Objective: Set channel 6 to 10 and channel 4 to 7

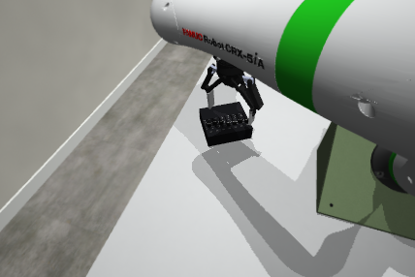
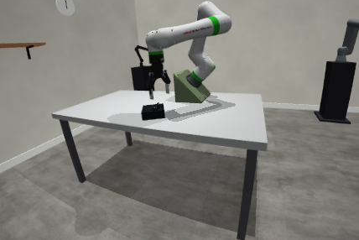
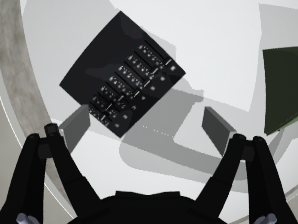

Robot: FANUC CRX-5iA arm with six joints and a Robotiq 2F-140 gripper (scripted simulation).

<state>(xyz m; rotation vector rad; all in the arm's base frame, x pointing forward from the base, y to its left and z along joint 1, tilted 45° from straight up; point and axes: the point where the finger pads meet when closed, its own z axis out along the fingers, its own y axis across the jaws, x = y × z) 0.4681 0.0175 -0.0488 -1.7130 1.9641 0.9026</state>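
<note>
The lighting desk (image 1: 225,124) (image 2: 153,112) (image 3: 123,72) is a small black box standing on its feet on the white table (image 1: 194,217) (image 2: 235,125) (image 3: 220,16). A row of small faders runs across its top; their levels are too small to read. My gripper (image 1: 231,109) (image 2: 158,93) (image 3: 146,116) is open wide and empty. It hangs above the desk, pointing down, with its fingertips clear of the faders. In the wrist view the desk lies turned at an angle, above and left of the midpoint between the fingers.
The arm's green wedge base (image 1: 354,183) (image 2: 189,87) (image 3: 282,90) stands on the table to the right of the desk. The table's left edge runs near the desk, with grey floor (image 1: 97,159) below. A black pedestal (image 2: 337,91) stands far right.
</note>
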